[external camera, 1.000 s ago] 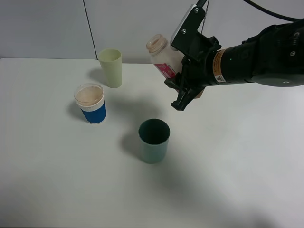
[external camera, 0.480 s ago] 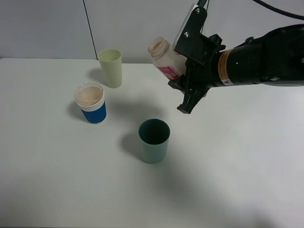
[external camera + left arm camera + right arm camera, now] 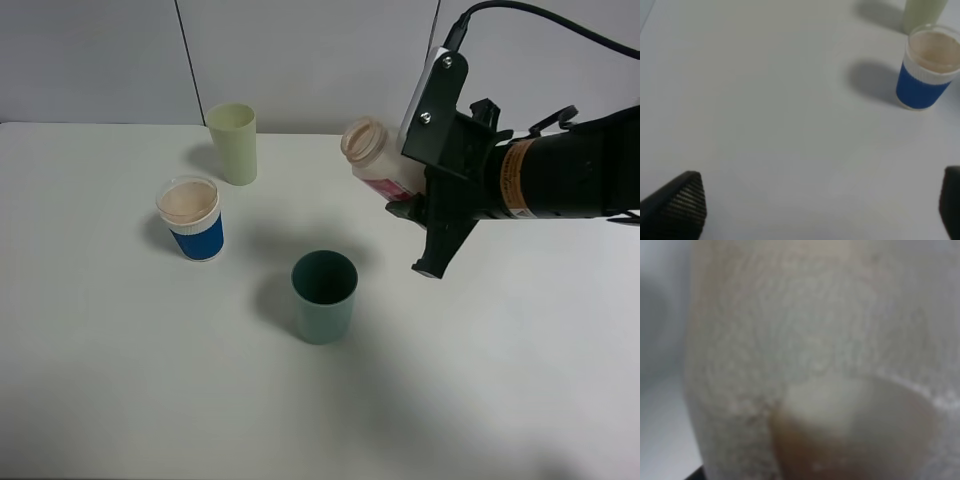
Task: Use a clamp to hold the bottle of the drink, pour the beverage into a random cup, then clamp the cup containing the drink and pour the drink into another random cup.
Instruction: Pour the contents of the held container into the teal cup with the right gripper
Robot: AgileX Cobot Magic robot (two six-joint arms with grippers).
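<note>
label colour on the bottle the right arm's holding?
Pink-magenta. The bottle shows it best in the exterior high view.

No text can be read in any view. The bottle has a pink label, mostly hidden, with print too small to make out. The orange band on the right arm carries dark print and a small mark, both illegible. The right wrist view is blurred and shows no lettering.
</note>
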